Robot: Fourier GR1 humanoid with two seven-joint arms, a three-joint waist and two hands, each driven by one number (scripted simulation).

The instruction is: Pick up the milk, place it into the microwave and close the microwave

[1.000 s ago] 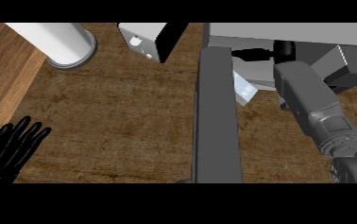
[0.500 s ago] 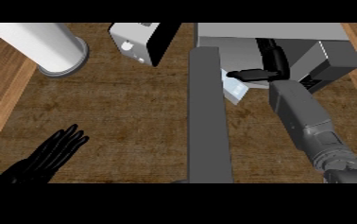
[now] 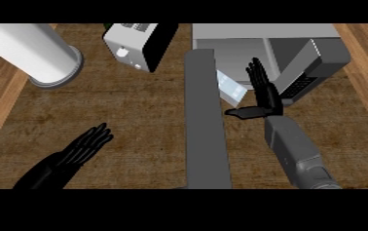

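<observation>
Nearest, at the lower left, the left hand (image 3: 81, 149) lies low over the brown counter (image 3: 137, 108), its fingers straight and close together, pointing up and to the right; it holds nothing. To its right the microwave door (image 3: 205, 123) stands open, seen edge-on as a long grey bar running from the near edge of the view toward the oven.

Right of the door, the right forearm (image 3: 298, 154) comes up from the lower right. The right hand (image 3: 265, 91) is spread wide, fingers straight and pointing away, thumb stuck out to the left; it grips nothing. Just left of that hand, between it and the door, a pale carton with a light blue face shows: the milk (image 3: 230, 88), lying in the mouth of the microwave (image 3: 287, 40). Whether the hand touches it cannot be told.

Farther off, the microwave's grey body fills the upper right. Left of it stands a white and black toaster (image 3: 140, 45), and at the far left a white cylinder (image 3: 36, 54).
</observation>
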